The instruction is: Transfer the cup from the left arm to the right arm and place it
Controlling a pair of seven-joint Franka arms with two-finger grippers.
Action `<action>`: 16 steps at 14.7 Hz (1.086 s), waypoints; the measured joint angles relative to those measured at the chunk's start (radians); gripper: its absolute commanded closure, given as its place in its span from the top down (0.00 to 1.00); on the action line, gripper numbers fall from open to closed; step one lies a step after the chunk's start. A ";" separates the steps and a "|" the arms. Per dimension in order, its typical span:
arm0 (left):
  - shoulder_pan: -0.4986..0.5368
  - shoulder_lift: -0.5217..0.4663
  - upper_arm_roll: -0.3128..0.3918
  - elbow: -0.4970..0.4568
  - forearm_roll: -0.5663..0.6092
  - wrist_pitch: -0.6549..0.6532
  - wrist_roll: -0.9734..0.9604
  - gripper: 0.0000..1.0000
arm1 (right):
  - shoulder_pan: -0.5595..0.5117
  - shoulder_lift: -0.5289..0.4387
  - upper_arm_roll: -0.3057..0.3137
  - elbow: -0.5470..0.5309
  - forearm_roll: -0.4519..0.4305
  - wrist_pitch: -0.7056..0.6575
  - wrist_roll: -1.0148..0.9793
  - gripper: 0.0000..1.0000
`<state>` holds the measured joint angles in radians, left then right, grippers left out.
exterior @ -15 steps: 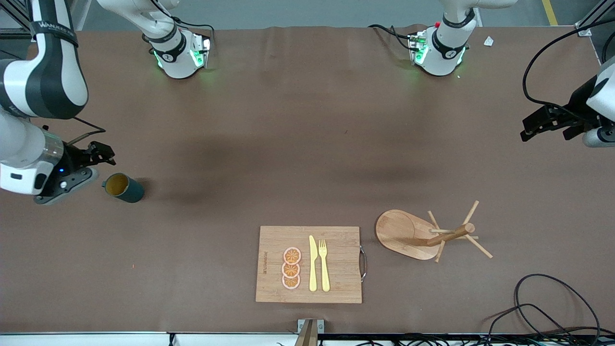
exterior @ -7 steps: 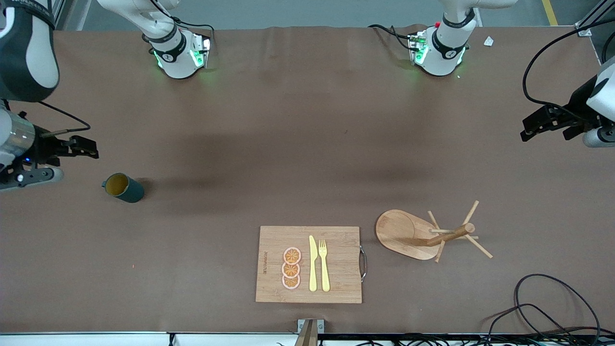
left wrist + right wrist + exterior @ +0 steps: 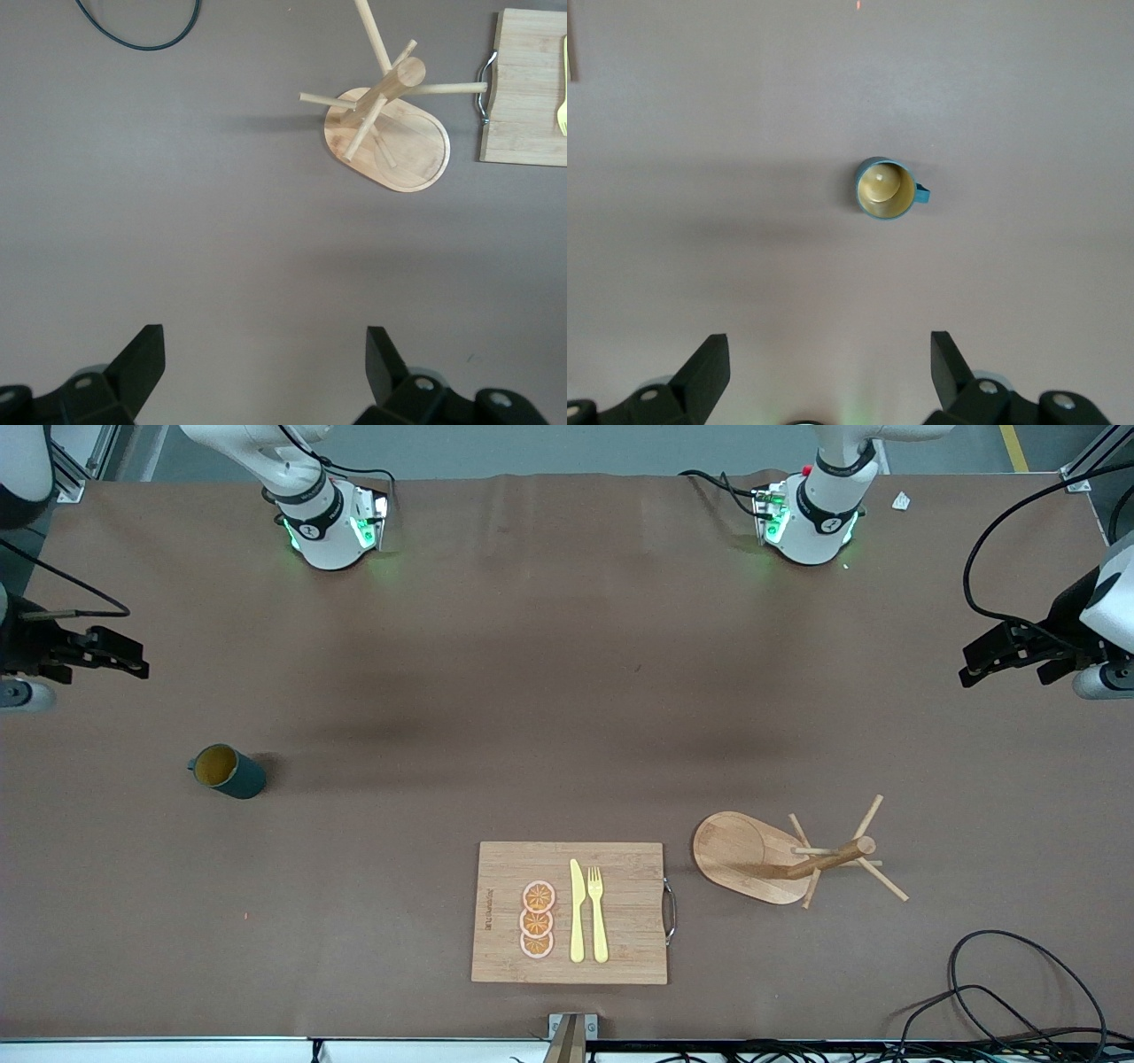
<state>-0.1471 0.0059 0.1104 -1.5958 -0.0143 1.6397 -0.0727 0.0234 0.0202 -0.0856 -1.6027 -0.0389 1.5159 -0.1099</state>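
Right gripper (image 3: 133, 660) pulled back, jaws apart | cup (image 3: 226, 771) upright, empty | left gripper (image 3: 970, 669) waits, spread

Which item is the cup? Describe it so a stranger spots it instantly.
Start at the wooden cutting board near the front camera, then look toward the right arm's end of the table. The cup stands there alone: small, dark teal, yellowish inside, with a loop handle.

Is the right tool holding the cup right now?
No. The cup stands alone on the table, while the right tool is open and apart from it.
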 measured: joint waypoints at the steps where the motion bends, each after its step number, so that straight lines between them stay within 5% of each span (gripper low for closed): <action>1: -0.001 0.000 0.000 0.000 0.026 0.000 0.000 1.00 | -0.002 -0.015 0.000 0.000 0.000 -0.012 0.023 1.00; 16: -0.006 0.000 -0.003 0.010 0.049 0.000 0.000 1.00 | -0.022 -0.087 0.011 0.024 0.022 -0.121 0.077 1.00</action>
<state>-0.1533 0.0060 0.1078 -1.5861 0.0344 1.6397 -0.0730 0.0010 -0.0667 -0.0749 -1.5791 -0.0169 1.3947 -0.0327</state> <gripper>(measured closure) 0.000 0.000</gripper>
